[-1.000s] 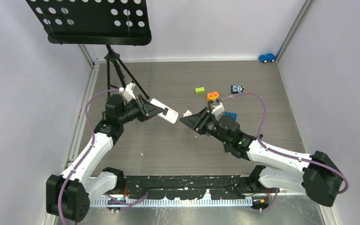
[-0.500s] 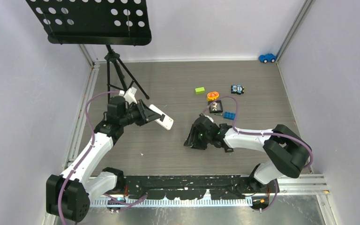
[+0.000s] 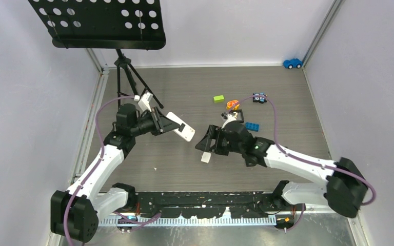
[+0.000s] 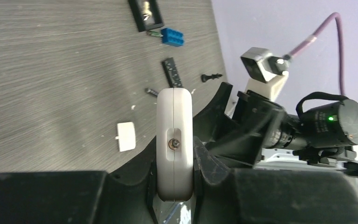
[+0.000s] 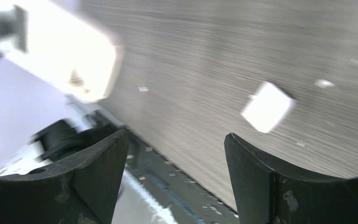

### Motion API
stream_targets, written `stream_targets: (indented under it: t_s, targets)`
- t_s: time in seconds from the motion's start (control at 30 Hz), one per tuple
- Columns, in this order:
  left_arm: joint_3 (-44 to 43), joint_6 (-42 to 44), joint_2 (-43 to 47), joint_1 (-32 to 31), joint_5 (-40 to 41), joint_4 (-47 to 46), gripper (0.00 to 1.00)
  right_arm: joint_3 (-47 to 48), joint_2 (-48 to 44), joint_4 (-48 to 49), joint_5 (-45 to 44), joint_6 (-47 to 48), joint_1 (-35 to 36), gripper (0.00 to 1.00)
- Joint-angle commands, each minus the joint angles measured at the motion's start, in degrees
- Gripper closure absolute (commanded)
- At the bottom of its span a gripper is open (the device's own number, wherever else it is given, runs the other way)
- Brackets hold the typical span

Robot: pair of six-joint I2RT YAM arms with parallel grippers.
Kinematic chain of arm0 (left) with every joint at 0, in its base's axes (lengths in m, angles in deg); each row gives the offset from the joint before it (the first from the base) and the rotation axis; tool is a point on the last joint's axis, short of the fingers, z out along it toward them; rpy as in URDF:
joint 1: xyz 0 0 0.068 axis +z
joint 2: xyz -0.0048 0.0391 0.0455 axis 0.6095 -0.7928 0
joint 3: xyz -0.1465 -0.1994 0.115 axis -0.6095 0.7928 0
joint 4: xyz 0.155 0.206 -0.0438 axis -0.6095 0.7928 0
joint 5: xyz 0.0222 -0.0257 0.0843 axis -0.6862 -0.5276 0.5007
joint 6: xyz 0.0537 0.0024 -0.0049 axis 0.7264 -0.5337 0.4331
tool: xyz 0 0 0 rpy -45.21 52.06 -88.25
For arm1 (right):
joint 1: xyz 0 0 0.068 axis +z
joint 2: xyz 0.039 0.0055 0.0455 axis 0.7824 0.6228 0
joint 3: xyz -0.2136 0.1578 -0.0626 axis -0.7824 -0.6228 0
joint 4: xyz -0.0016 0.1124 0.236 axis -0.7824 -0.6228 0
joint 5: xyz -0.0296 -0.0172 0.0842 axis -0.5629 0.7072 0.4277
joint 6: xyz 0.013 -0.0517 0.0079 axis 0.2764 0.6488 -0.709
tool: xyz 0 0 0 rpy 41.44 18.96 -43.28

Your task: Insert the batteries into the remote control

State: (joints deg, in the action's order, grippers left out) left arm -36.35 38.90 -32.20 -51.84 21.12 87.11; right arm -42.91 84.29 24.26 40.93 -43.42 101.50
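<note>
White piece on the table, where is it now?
In the top view, the white piece lies flat on the table near the middle, by the right hand, right of the remote that the left hand holds.

A small white flat piece [image 3: 205, 157] lies on the table [image 3: 184, 171] just beside the right pincer [image 3: 203, 145], on its near side and not touching it. Back behind that pincer sit a blue brick [image 3: 252, 126] and a black square frame [image 4: 151, 26]. Farther off are an orange piece [image 3: 233, 104], a green block [image 3: 218, 98] and a small blue-and-black toy [image 3: 259, 97]. A blue toy car [image 3: 292, 63] rests well apart from it — in the far corner. Beyond the left pincer [image 3: 170, 124] stands a black tripod [image 3: 127, 77] — with a perforated black panel [image 3: 97, 23] above it.
</note>
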Motion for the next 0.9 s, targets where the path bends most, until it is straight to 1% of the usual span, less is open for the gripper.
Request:
stream_targets:
  t_s: [0.0,0.07,0.13,0.3,0.4,0.5,0.57,0.6,0.7,0.8,0.87]
  targets:
    - [-1.0,-5.4,0.6,0.0,-6.3,-10.3,1.0,-2.6,-7.2,21.1,10.8,-1.9,0.3,0.19]
    - [-1.0,-8.8,1.1,0.0,-7.7,-13.2,1.0,-2.4,-7.5,26.4,13.7,-5.3,0.3,0.2]
    - [-1.0,-11.9,1.7,0.0,-8.4,-15.4,1.0,-2.9,-7.6,31.2,13.9,-7.5,0.8,0.2]
    - [-1.0,-20.1,2.7,0.0,-10.4,-20.3,1.0,-5.3,-8.8,41.7,8.0,-12.0,0.9,0.19]
    - [-1.1,-23.3,3.1,0.0,-11.7,-22.5,1.0,-5.6,-9.4,43.4,4.8,-12.8,0.9,0.19]
    - [-1.3,-24.6,3.7,0.0,-12.1,-23.3,1.0,-5.5,-10.1,44.3,2.7,-12.4,0.9,0.19]
    - [-1.2,-25.9,3.8,0.0,-12.4,-24.5,1.0,-5.7,-10.1,46.0,2.1,-12.0,1.0,0.21]
    - [-1.1,-27.0,3.7,0.0,-12.9,-25.7,1.0,-5.7,-9.9,47.0,2.1,-11.9,0.9,0.23]
    - [-0.6,-29.5,3.3,0.0,-14.2,-28.8,0.98,-5.4,-8.8,50.2,2.2,-12.3,0.9,0.34]
    - [0.0,-31.0,2.7,0.0,-15.0,-30.8,0.93,-5.1,-7.4,52.6,1.8,-12.8,0.9,0.51]
    - [0.2,-32.0,2.4,0.0,-15.7,-32.3,0.88,-4.8,-7.0,53.0,1.2,-12.9,0.9,0.6]
